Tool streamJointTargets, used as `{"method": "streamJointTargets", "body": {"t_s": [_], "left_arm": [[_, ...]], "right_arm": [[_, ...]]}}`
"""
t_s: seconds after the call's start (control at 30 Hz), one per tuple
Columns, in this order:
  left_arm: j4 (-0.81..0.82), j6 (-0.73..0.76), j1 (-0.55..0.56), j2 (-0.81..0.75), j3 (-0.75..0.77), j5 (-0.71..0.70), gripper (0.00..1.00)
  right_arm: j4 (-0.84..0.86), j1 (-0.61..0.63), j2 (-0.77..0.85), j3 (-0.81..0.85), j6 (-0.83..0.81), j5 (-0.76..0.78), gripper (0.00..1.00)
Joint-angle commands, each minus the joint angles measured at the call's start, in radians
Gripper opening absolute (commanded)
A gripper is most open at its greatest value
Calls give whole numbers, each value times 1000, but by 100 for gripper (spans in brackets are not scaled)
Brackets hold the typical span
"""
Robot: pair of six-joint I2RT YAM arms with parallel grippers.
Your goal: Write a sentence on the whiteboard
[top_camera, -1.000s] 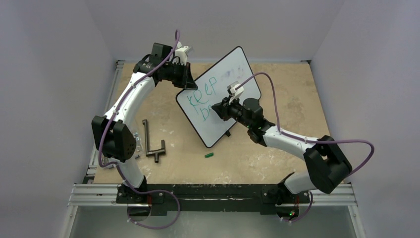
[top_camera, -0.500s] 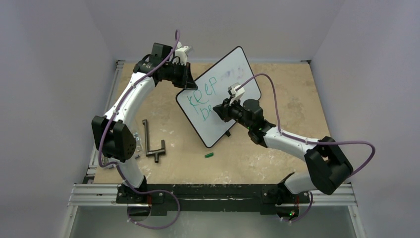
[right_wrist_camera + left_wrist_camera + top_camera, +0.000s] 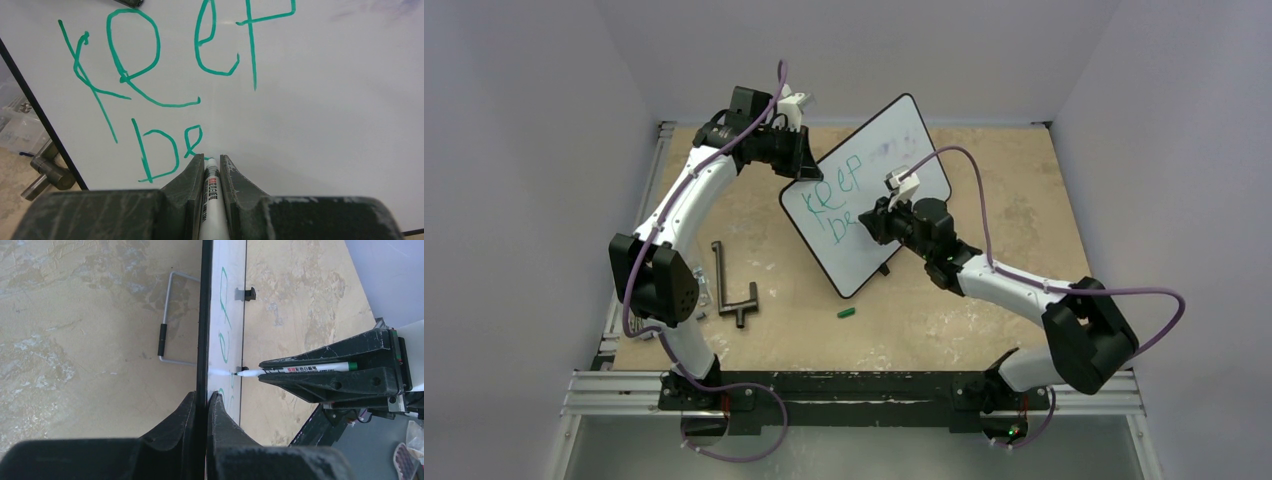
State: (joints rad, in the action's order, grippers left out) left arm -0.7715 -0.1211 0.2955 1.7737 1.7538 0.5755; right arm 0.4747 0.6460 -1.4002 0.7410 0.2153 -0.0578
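Observation:
The whiteboard (image 3: 879, 160) stands tilted in the middle of the table, white with a thin black frame. My left gripper (image 3: 809, 172) is shut on its upper left edge; in the left wrist view the fingers (image 3: 222, 412) pinch the black frame (image 3: 204, 315). My right gripper (image 3: 864, 222) is shut on a white marker (image 3: 211, 195) whose tip touches the board. The sentence (image 3: 150, 75) in green reads "Keep" with "be" (image 3: 167, 147) below it. The marker (image 3: 300, 369) also shows from the side, tip on the board face (image 3: 227, 300).
A black metal T-shaped tool (image 3: 732, 285) lies left of the board. A small green marker cap (image 3: 846, 313) lies on the table in front of it. The board's wire stand (image 3: 167, 322) shows behind it. Grey walls enclose the table.
The right gripper with the marker has shifted slightly to the right along the second line. The "e" after "b" now shows. The left arm and board have not moved.

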Motion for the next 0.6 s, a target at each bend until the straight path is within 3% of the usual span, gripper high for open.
{"method": "streamJointTargets", "body": {"t_s": [0.0,0.57], "left_arm": [[-70,80,-13,-15,-20,-262,0],[-71,75,-12,-16,-16,-252,0]], "right_arm": [[-22,0,36,57,-25,41,0],[-24,-27,-2,208,-3,15,0]]}}
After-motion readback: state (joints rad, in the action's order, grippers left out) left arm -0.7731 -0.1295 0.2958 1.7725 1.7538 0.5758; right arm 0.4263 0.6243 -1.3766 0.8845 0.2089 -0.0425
